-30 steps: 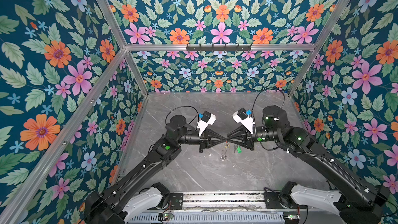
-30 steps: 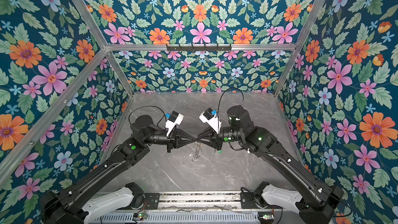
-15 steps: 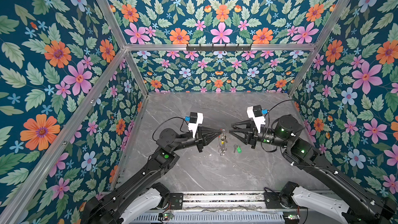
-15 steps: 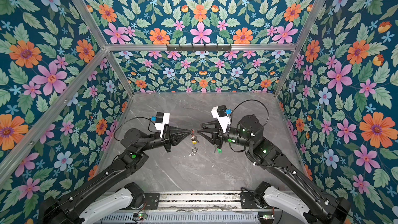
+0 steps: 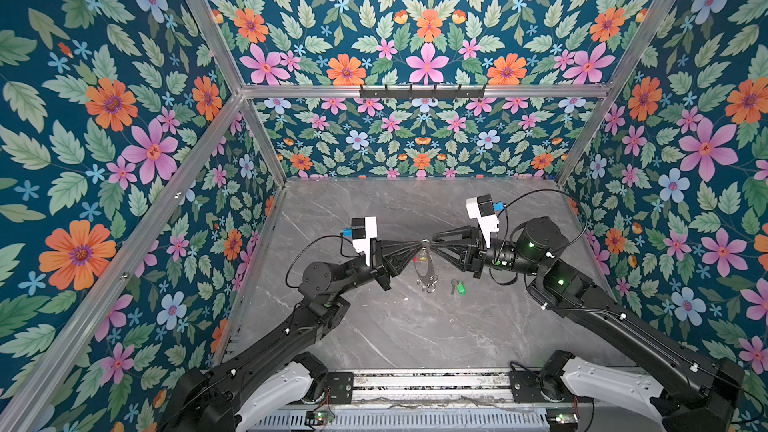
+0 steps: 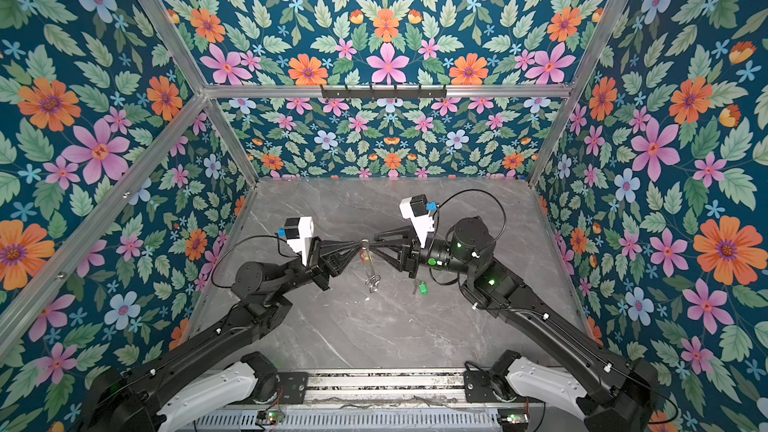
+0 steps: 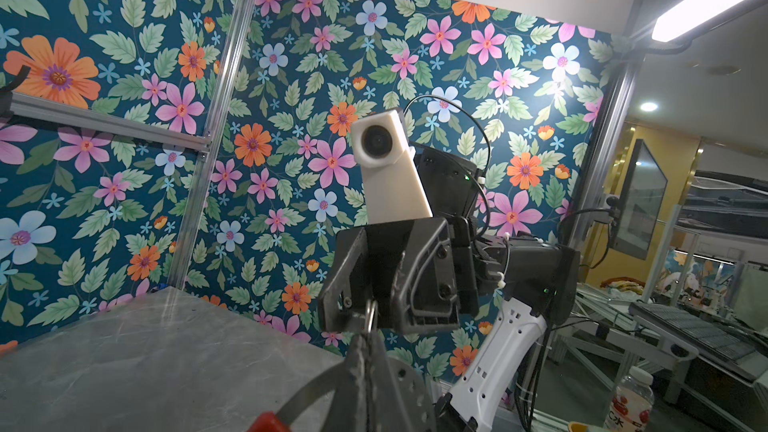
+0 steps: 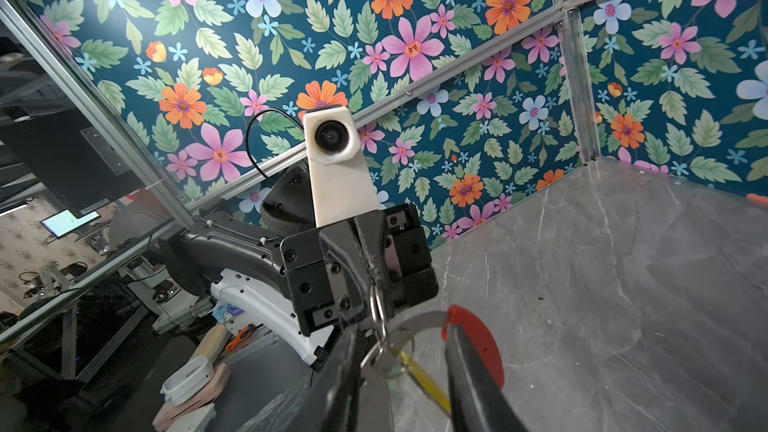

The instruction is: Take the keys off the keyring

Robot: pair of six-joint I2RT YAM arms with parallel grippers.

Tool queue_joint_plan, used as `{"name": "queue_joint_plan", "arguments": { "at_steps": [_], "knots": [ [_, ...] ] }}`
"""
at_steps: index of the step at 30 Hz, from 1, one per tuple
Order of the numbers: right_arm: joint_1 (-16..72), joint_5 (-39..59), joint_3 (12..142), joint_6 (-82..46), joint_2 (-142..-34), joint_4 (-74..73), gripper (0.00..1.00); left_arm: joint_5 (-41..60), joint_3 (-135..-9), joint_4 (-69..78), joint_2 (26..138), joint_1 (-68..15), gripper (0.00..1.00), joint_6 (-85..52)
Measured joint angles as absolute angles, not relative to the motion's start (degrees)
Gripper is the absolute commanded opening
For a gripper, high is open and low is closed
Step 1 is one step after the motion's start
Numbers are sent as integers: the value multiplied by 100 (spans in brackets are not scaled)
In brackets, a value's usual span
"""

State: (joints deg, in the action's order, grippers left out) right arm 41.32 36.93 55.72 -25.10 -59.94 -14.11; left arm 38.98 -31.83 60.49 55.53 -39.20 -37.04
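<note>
Jaws: left gripper [image 5: 419, 243] is clamped tight on the top of the large thin grey wire keyring with a red sleeve [image 5: 424, 271]. The loop hangs straight down from the tips, long axis vertical, and I can't tell if its bottom rings touch the grey marble tabletop [image 5: 374, 326]. The small metal key with a yellow plastic head [image 8: 422, 378] hangs just under the pinch. Right gripper [image 5: 433, 241] meets it tip to tip from the right, jaws part open, with the yellow key below its fingertips [image 8: 469, 388]; pad contact unclear. Right arm is placed for the pull, I'd say. The small key with a green plastic head [image 5: 459, 288] lies loose on the tabletop under the right gripper. Half a second ago the tips were slightly apart; now they meet. Green key unmoved.
</note>
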Motion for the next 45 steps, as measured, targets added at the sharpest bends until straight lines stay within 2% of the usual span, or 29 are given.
{"name": "queue_joint_plan", "arguments": {
  "at_steps": [17, 23, 27, 28, 31, 35, 39, 45],
  "knots": [
    [4143, 3953, 5662, -2727, -6224, -1697, 13, 3750, -3103, 6346, 5634, -3924, 0, -3798],
    [4145, 4014, 5680, -2696, -6239, -1691, 0, 3734, -3087, 6361, 5640, -3924, 0, -3865],
    [4147, 4014, 5723, -2672, -6239, -1632, 0, 3730, -3087, 6414, 5658, -3924, 0, -3876],
    [4147, 4018, 5734, -2644, -6239, -1605, 0, 3732, -3087, 6423, 5660, -3924, 2, -3879],
    [4147, 4032, 5789, -2541, -6226, -1452, 0, 3747, -3087, 6420, 5660, -3924, 22, -3876],
    [4150, 4032, 5911, -2364, -6206, -1100, 0, 3750, -3087, 6298, 5498, -3924, 34, -3894],
    [4150, 4032, 5999, -2176, -6160, -735, 0, 3747, -3157, 5833, 5159, -3924, 39, -3804],
    [4150, 4034, 6281, -1752, -6143, -43, 0, 3887, -3789, 4329, 4943, -3909, 37, -3271]
  ]
}}
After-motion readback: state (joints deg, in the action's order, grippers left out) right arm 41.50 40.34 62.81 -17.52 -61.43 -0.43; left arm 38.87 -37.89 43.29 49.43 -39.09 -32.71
